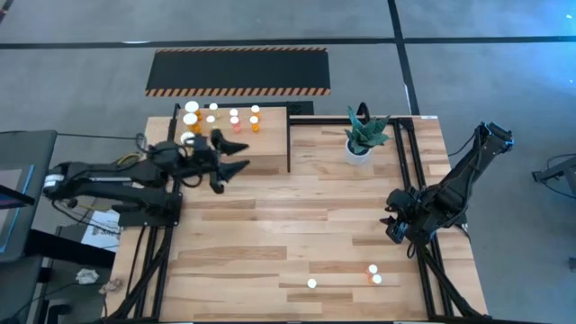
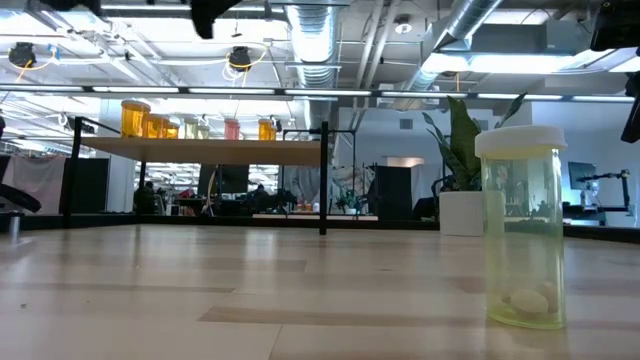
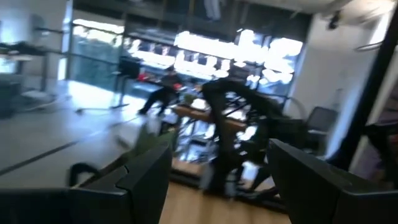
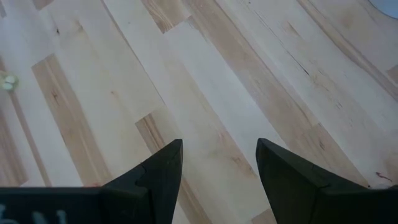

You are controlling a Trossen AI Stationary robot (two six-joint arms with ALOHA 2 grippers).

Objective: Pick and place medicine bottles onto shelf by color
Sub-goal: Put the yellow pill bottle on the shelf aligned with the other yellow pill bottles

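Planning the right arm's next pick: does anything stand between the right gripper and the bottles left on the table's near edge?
Nothing visible does. Only bare table lies between the open, empty right gripper and the three bottles.

Left gripper (image 1: 241,157) fingers spread above the shelf (image 1: 261,157), bottles (image 1: 220,119) on top, right gripper (image 1: 393,227) over table (image 1: 270,234)

Overhead, one camera looks straight down on the whole table (image 1: 297,225). Another sits at tabletop level, close behind a yellowish bottle (image 2: 522,228); both show the shelf (image 1: 261,148).
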